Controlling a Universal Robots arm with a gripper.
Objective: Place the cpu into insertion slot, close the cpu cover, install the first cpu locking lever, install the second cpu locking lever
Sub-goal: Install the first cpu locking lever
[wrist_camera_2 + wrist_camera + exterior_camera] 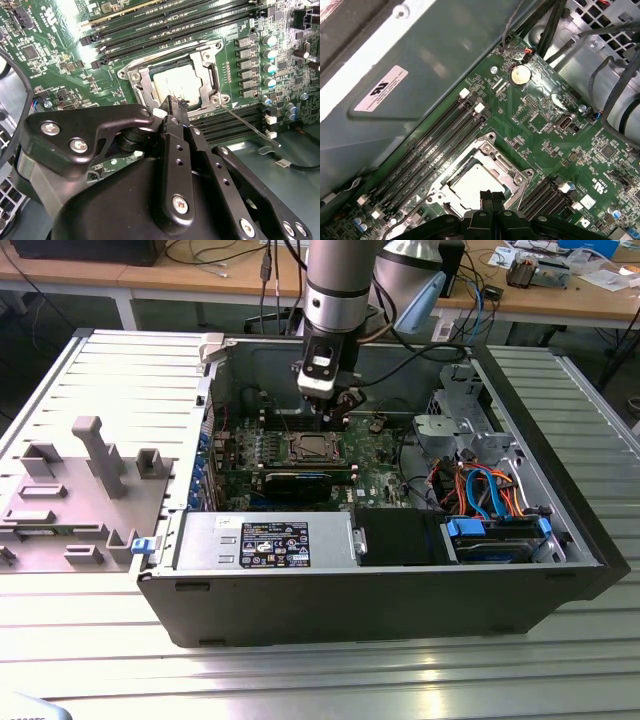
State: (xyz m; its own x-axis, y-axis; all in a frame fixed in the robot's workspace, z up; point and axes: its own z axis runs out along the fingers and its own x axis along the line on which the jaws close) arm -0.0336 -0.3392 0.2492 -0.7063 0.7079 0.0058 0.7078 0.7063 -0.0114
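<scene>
The cpu (176, 84) (476, 184), a pale silvery square, lies in the insertion slot (312, 448) on the green motherboard. The cpu cover (138, 79) (514, 176), a silver frame, lies flat around it. A thin locking lever (248, 126) sticks out from one socket corner across the memory slots. My gripper (173, 107) (492, 196) hangs just over the socket's edge, fingers pressed together with nothing between them. In the exterior view the gripper (335, 412) is inside the open computer case, just behind the socket.
Long black memory slots (437, 145) run along both sides of the socket. The case wall (395, 95) stands close behind. A black graphics card (298, 483), a power supply (265, 542) and drive cables (485, 490) fill the case. A grey parts holder (90, 485) sits at the exterior view's left.
</scene>
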